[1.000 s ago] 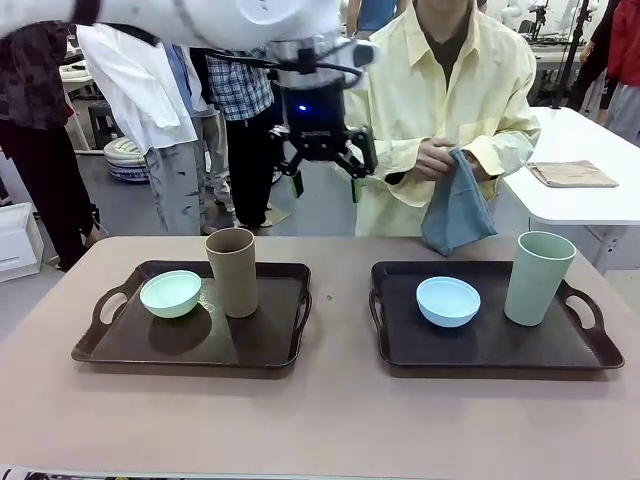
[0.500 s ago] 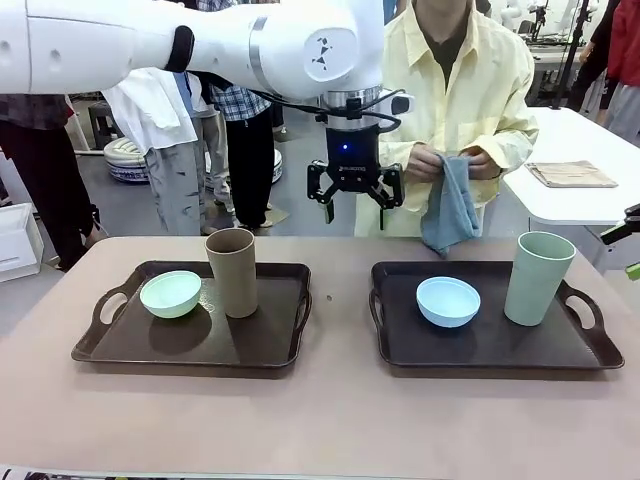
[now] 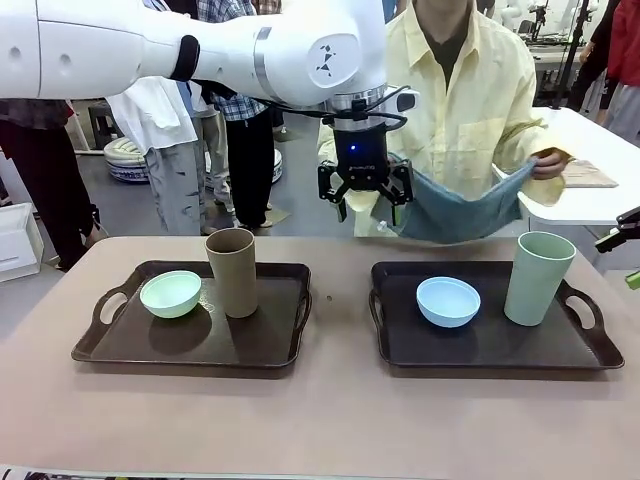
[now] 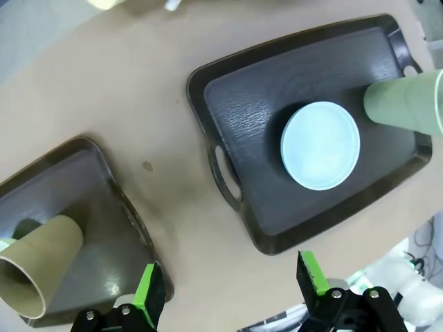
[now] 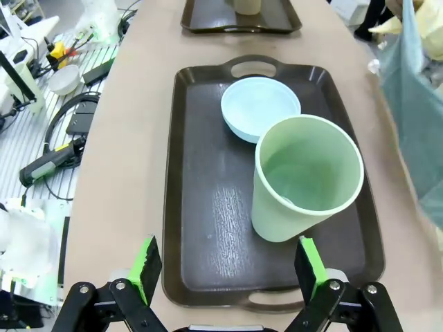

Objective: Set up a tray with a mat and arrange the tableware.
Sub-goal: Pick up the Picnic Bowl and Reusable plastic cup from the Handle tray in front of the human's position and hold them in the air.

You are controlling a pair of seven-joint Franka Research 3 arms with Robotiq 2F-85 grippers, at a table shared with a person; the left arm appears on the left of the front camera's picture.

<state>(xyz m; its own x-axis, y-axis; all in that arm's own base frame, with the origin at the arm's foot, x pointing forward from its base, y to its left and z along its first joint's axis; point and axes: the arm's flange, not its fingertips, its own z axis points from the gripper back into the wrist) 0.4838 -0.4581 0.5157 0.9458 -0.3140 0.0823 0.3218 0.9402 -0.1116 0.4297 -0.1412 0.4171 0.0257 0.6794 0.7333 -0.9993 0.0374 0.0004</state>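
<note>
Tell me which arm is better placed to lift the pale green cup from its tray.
Right, probably. The open right gripper points at the pale green cup from nearby; the open left gripper hangs high over mid-table, beside the person's cloth.

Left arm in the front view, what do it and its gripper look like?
The left arm is glossy white with rounded joint housings, a black ring at one joint and a small dark logo near the wrist. Thin black cables loop round the wrist. The left gripper is black with a blue light on its body; its jaws carry green pads.
</note>
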